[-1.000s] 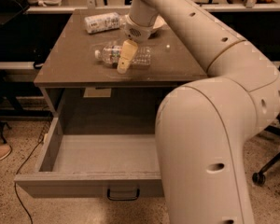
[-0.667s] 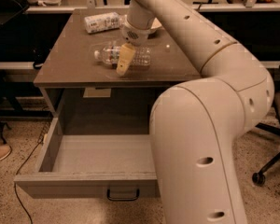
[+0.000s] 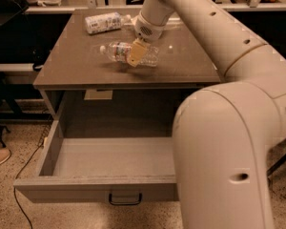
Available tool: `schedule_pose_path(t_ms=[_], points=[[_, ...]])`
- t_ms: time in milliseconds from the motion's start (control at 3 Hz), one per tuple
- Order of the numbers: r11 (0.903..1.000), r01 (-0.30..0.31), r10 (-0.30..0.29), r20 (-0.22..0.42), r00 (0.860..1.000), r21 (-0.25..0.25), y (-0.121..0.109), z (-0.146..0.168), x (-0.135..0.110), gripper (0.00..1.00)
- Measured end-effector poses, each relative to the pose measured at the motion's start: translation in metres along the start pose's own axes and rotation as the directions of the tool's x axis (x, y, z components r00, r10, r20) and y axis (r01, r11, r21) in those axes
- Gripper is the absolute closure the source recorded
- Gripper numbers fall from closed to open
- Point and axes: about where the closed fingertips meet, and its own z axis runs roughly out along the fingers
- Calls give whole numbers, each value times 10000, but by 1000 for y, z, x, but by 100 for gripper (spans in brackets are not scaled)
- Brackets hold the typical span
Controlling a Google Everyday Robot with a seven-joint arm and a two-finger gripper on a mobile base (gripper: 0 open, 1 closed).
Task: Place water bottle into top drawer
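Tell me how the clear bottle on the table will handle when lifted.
The bottle lies on its side on the table, so it will probably roll if nudged. Its clear plastic looks thin and may dent under a firm squeeze. The tool is down near its middle, which should keep it level when lifted.

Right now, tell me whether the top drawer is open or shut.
Open: the top drawer is pulled far out, its inside floor showing. The gripper is over the tabletop, at the water bottle lying there.
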Motion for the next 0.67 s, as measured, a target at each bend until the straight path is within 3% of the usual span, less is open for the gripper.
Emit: schedule_pose_path(t_ms=[333,667], points=[[9991,-108,79,686,9976,420,10,-44,16,88],[9963,-138,46,1060,9944,854,52,-103,64,100]])
